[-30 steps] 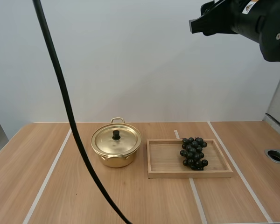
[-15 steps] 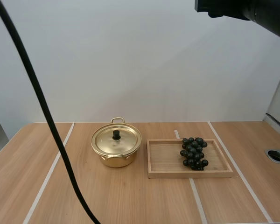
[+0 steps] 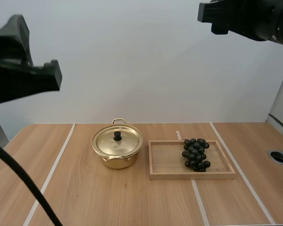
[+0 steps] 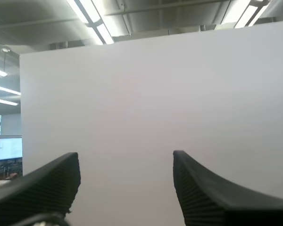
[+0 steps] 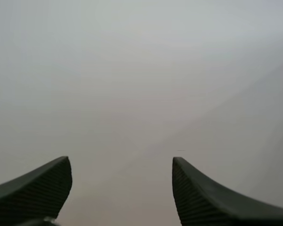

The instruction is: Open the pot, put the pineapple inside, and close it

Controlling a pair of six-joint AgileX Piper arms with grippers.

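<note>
Opening step not yet begun: the left gripper (image 4: 125, 160) and right gripper (image 5: 120, 162) hang wide and empty, well above the pot (image 3: 117, 153), which sits lidded mid-table beside a tray (image 3: 167, 162) of grapes (image 3: 195, 154), no pineapple; next, one gripper must descend onto the knob (image 3: 117, 136)

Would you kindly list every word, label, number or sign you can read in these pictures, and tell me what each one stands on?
None: there is no readable text here.
The golden pot, its lid, the wooden tray, the grapes and the table bear no lettering.
The white lines on the table are plain stripes, not signs.
</note>
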